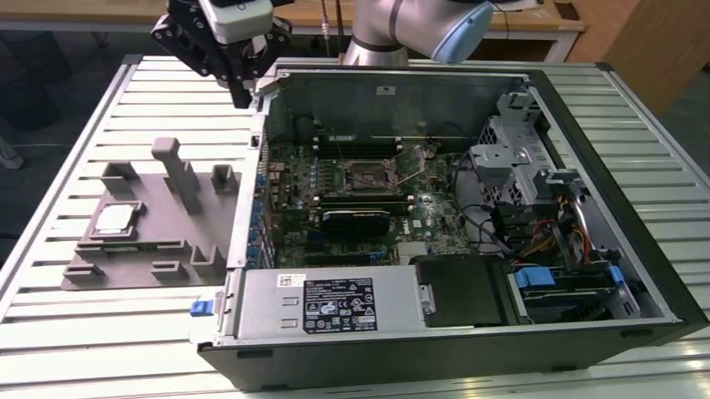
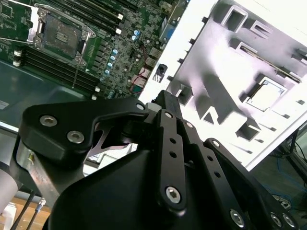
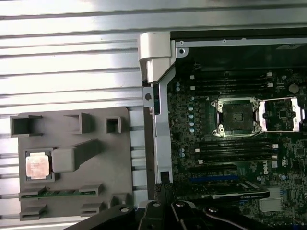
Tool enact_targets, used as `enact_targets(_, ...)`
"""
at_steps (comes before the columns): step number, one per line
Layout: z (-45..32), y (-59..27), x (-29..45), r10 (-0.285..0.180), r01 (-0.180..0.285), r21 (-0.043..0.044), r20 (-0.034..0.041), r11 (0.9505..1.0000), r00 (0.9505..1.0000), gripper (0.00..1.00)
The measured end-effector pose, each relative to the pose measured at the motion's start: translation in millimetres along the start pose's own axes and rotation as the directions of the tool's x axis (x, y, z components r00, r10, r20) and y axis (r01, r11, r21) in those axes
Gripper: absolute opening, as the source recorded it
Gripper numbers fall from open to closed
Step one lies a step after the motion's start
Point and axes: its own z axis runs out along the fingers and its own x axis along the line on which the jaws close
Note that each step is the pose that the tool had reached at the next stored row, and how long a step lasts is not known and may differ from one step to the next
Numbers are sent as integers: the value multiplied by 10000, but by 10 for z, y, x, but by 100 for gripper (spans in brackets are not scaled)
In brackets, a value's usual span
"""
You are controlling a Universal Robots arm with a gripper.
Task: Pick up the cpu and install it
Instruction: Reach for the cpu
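Sitting in its pocket on the grey tray, the cpu lay apart from your gripper — it was closed tight, holding nothing, by a corner of the computer case. Inside the case, the socket stood open and bare.

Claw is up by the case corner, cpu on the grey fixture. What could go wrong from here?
1. The cpu sits in a recess of the grey fixture, right beside a tall block; the claw might clip that block when coming down.
2. The claw hangs close to the case corner; a low sideways move could strike it.
3. The socket lies open; a tilted cpu could damage it.
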Motion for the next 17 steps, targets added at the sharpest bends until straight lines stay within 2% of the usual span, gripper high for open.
enact_targets(8,-2,-7,91,3,-3,-1,1,10000,10000,11)
enact_targets(17,-3,-12,155,3,-3,-1,1,10000,10000,11)
